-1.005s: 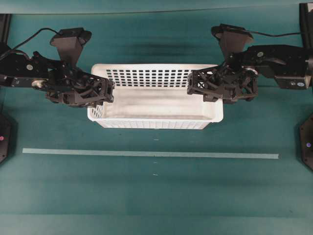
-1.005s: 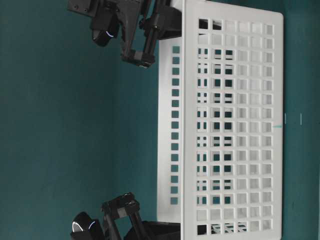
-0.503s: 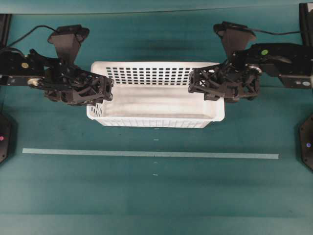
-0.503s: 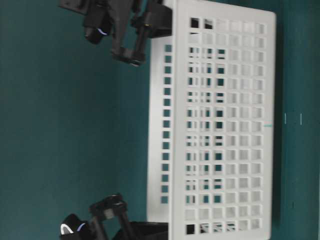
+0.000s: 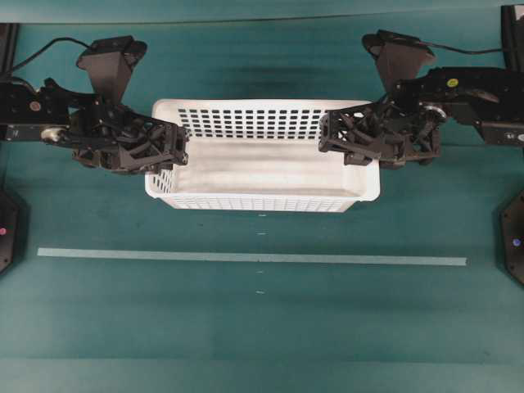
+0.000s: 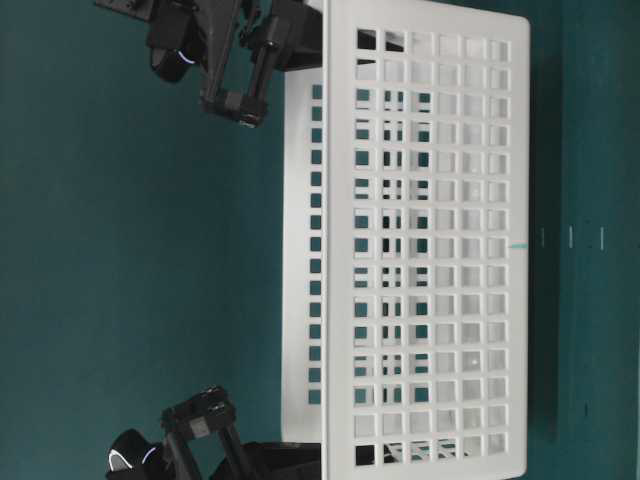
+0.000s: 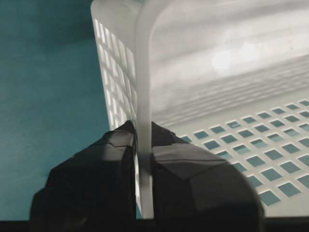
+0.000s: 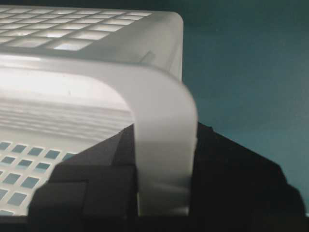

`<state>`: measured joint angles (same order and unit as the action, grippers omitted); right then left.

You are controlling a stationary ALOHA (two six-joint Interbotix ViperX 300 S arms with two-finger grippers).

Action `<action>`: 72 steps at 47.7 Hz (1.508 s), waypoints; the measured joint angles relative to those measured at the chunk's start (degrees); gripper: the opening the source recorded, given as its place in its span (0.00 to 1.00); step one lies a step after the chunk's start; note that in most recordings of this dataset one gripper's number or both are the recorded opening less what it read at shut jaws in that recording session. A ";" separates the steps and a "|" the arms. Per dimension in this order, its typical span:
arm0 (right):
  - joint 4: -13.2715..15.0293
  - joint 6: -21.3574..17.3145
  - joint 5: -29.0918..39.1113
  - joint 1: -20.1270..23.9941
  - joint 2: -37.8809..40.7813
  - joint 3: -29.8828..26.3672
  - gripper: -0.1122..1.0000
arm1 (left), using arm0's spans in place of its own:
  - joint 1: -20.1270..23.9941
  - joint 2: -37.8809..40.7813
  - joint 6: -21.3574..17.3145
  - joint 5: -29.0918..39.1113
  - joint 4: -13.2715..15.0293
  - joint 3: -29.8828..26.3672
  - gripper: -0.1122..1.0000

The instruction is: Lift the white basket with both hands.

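Observation:
The white basket [image 5: 262, 168] hangs level between my two arms, empty, its perforated walls showing in the table-level view [image 6: 430, 250]. My left gripper [image 5: 176, 151] is shut on the rim of its left end wall; in the left wrist view the thin white rim [image 7: 144, 72] runs between the two black fingers [image 7: 144, 130]. My right gripper [image 5: 332, 139] is shut on the right end's rim, one finger inside and one outside. The right wrist view shows the broad rounded rim [image 8: 164, 96] pinched between the jaws [image 8: 164, 133]. A dark gap separates the basket's bottom from the cloth.
A pale tape strip [image 5: 246, 257] crosses the teal cloth in front of the basket, with small white marks [image 5: 260, 235] near its middle. Black mounts stand at the left edge [image 5: 6, 229] and the right edge [image 5: 514, 237].
Both grippers have risen together with the basket held between them; in the table-level view the basket has drawn steadily farther from the tabletop. Neither grip has changed.

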<state>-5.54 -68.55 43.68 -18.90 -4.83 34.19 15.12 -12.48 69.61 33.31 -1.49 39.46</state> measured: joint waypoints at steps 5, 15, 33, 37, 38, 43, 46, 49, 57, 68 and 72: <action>0.00 0.00 0.79 0.97 -0.26 0.44 0.24 | -1.67 -0.09 1.58 0.00 0.00 0.00 0.10; -0.18 -1.67 1.14 3.96 -0.97 1.49 0.24 | -5.98 -0.44 5.80 0.18 0.00 0.18 0.10; -0.09 -8.17 0.00 10.11 -1.67 2.99 0.24 | -10.20 -1.32 8.44 0.18 0.00 1.14 0.10; -0.09 -9.14 -0.18 11.25 -1.85 3.25 0.24 | -11.60 -1.32 9.67 0.18 0.00 1.14 0.10; -0.09 -9.40 -0.26 11.43 -1.85 3.34 0.24 | -11.87 -1.32 9.93 0.18 0.00 1.14 0.10; 0.00 -11.07 -0.53 12.66 -2.02 3.69 0.24 | -12.83 -1.32 10.46 0.18 -0.09 1.14 0.10; 0.18 -11.87 -0.88 13.45 -2.11 3.87 0.24 | -13.27 -1.32 10.63 0.18 0.00 1.23 0.10; 0.26 -13.01 -1.32 14.33 -2.11 4.13 0.24 | -13.80 -1.32 10.81 0.18 0.00 1.23 0.10; 0.35 -15.12 -2.02 16.44 -2.11 4.57 0.24 | -15.73 -1.32 12.30 0.18 0.00 1.23 0.10; 0.44 -16.08 -3.25 18.81 -1.85 4.75 0.24 | -18.19 -0.79 14.94 0.09 0.00 1.23 0.10; 0.44 -16.96 -3.34 19.34 -1.67 4.83 0.24 | -18.63 -0.62 15.03 0.09 0.00 1.23 0.10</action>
<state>-5.10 -85.52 40.34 0.44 -6.50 39.02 -3.52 -13.10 84.64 33.40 -1.49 40.69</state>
